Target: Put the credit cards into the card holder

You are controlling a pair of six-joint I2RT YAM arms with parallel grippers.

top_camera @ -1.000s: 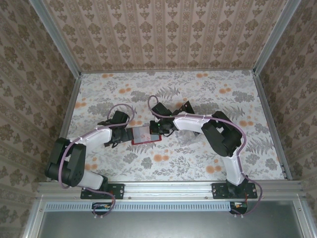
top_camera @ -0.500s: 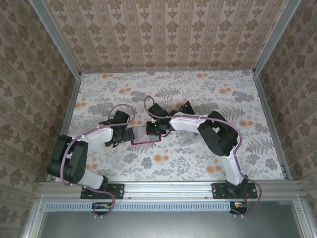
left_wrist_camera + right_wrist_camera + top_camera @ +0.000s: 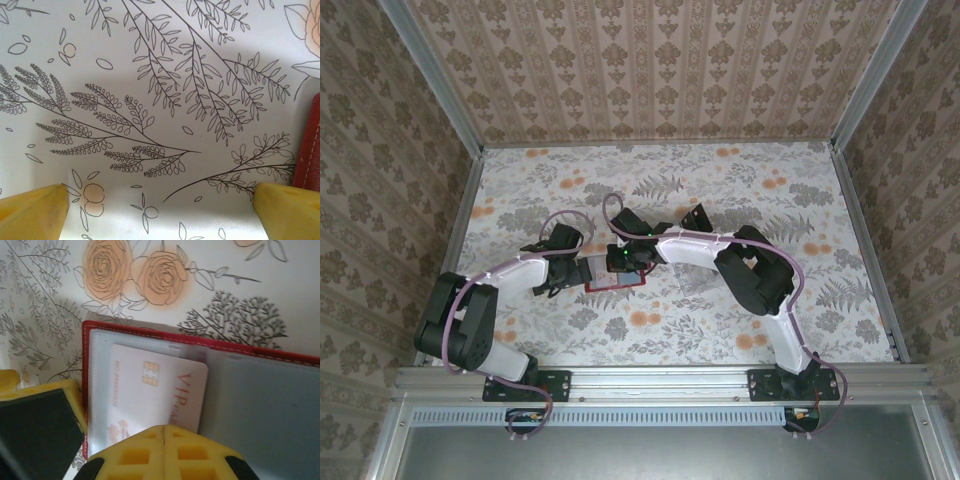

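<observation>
Red card holder (image 3: 260, 405): edge beside wide-apart left pincer (image 3: 160, 205), pocketed pale card (image 3: 155, 385) beneath pressed-together right pincer (image 3: 164, 440).

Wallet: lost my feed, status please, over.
Left claw open over cloth beside wallet. Right claw shut above open wallet. Pale card at inner pocket, seating unclear. Nothing blocking seen.

The table's (image 3: 720, 175) middle is blocked by the left arm (image 3: 515, 270) and right arm (image 3: 695, 247) over the card holder (image 3: 618, 287); room is left along the far edge.
</observation>
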